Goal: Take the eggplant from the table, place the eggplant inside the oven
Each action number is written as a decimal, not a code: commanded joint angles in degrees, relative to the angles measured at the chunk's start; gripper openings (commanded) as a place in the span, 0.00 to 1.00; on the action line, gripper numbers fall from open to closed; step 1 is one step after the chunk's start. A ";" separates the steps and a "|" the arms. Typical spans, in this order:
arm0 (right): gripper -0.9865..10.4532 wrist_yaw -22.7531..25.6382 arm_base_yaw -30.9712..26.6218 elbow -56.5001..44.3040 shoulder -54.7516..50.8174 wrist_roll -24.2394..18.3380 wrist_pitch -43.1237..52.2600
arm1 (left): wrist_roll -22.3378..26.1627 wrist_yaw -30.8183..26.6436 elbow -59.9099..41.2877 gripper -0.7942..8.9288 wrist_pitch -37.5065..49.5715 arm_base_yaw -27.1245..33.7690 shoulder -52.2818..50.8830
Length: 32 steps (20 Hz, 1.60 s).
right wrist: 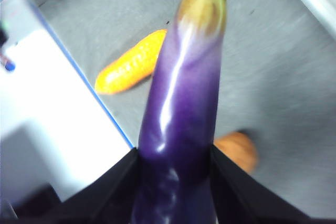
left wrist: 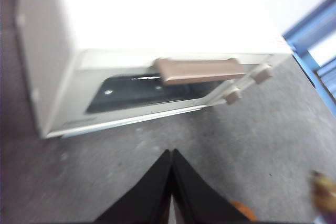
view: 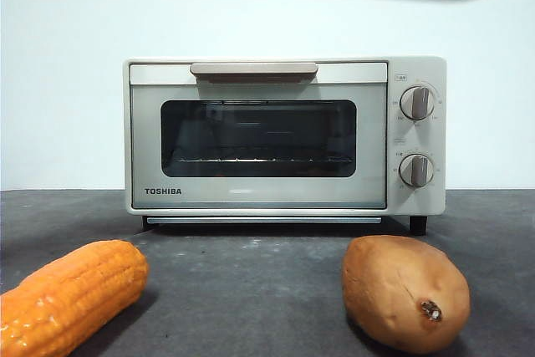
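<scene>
Clamped between the jaws of the right gripper, the eggplant is held off the table, its greenish stem end pointing away from the wrist. The left gripper is seen with its jaws pressed together on nothing, just in front of the oven, whose door is shut. A corn cob and a sweet potato are left on the table. The glossy skin is judged slippery and the flesh fairly firm and light, so a hold around the thick lower body is favoured, and the door must be opened first
</scene>
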 commanded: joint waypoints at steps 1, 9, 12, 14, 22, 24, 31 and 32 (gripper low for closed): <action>0.20 4.00 0.72 1.22 -3.93 -6.23 -0.81 | 4.04 -1.40 6.27 0.09 -0.09 -3.87 6.38; 0.19 15.30 0.61 1.22 -16.83 -6.95 -3.67 | 13.25 -13.68 26.14 0.09 -4.33 -17.00 27.98; 0.19 15.52 0.61 1.22 -20.04 -6.67 -4.48 | 14.84 -15.61 30.62 0.09 -4.48 -19.34 34.16; 0.19 15.69 0.61 1.22 -21.86 -6.47 -5.33 | 16.24 -17.40 32.30 0.09 -4.46 -20.39 37.18; 0.19 17.20 0.61 1.22 -26.56 -5.22 -5.55 | 20.02 -21.31 32.70 0.09 -7.28 -21.86 39.78; 0.19 17.18 0.61 1.22 -27.04 -5.22 -5.53 | 20.50 -21.07 32.70 0.09 -8.44 -21.88 39.93; 0.19 17.18 0.61 1.20 -27.17 -5.22 -5.55 | 20.48 -20.22 32.89 0.09 -15.08 -23.52 39.82; 0.19 17.18 0.61 1.20 -27.17 -5.22 -5.55 | 20.44 -20.22 32.98 0.09 -16.09 -23.87 39.78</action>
